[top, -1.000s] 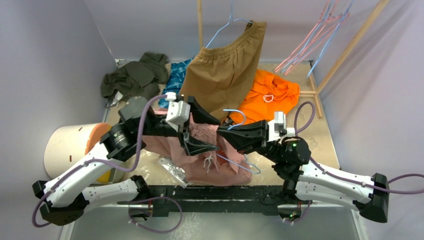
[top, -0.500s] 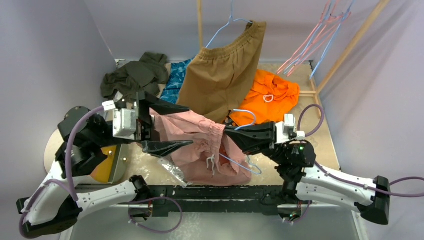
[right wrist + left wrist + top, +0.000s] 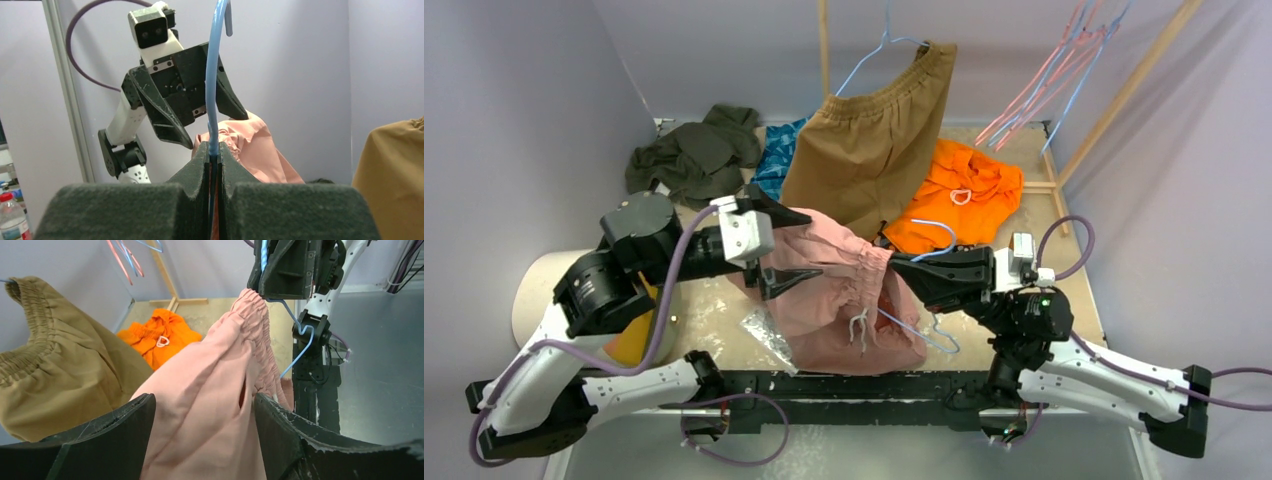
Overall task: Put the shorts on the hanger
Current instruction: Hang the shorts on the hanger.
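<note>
Two jobs: right pincer (image 3: 214, 150) squeezes the hanger (image 3: 212, 75) steady, so the wide left pincer (image 3: 204, 399) can tug the shorts (image 3: 220, 350) on.

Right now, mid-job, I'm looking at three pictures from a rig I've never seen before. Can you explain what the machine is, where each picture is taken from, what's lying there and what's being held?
The machine is two robot arms bolted side by side at the table's near edge. The wide picture looks down from above and behind them. The other two pictures come from a camera on each wrist.

The right end effector is shut on the thin light-blue wire hanger. The dusty-pink soft fabric shorts reach up to it with their gathered waistband, and their lower part rests on the table. The left end effector is open, with that pink fabric passing between its fingers.

Further back on the sandy tabletop lie a bright orange garment and a dark green garment. Larger tan-brown shorts hang at the back.
</note>
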